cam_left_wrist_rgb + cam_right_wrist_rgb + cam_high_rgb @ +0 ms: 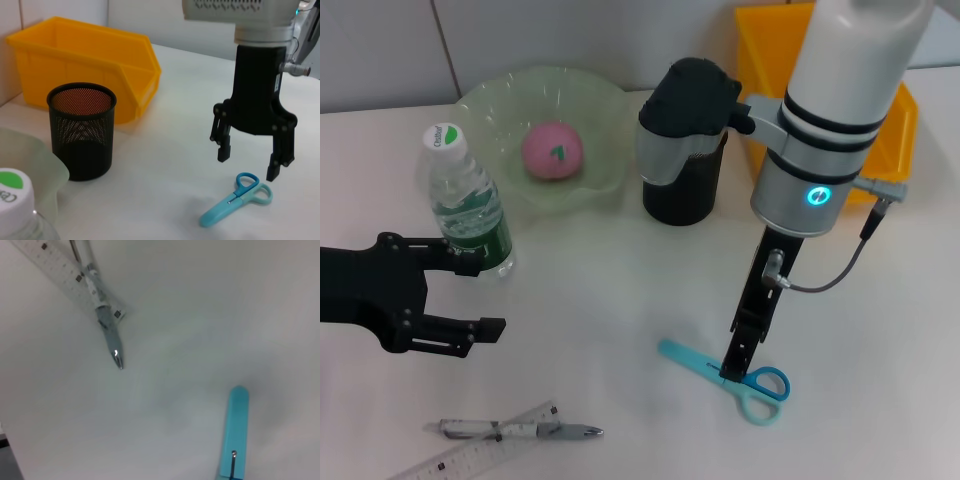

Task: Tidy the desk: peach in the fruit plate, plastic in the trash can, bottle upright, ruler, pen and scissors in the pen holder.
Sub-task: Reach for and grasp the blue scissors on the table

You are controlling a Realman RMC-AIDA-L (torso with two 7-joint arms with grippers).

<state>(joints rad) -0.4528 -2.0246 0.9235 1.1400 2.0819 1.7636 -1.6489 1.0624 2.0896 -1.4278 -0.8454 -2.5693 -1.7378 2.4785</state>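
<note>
My right gripper [248, 162] hangs open just above the teal scissors [235, 200], a finger on either side of the handle rings; in the head view the scissors [705, 362] lie at front right. A pen [520, 432] lies across a clear ruler [470, 455] at the front left. The bottle [470, 205] stands upright, with my open left gripper [485, 297] just in front of it. The pink peach [553, 150] rests in the green fruit plate [600, 110]. The black mesh pen holder [82, 130] looks empty. The plastic is out of view.
A yellow bin [85, 60] stands behind the pen holder at the back right. My right arm's upper part [685, 110] hides the pen holder's top in the head view. Bare white table lies between the scissors and the pen.
</note>
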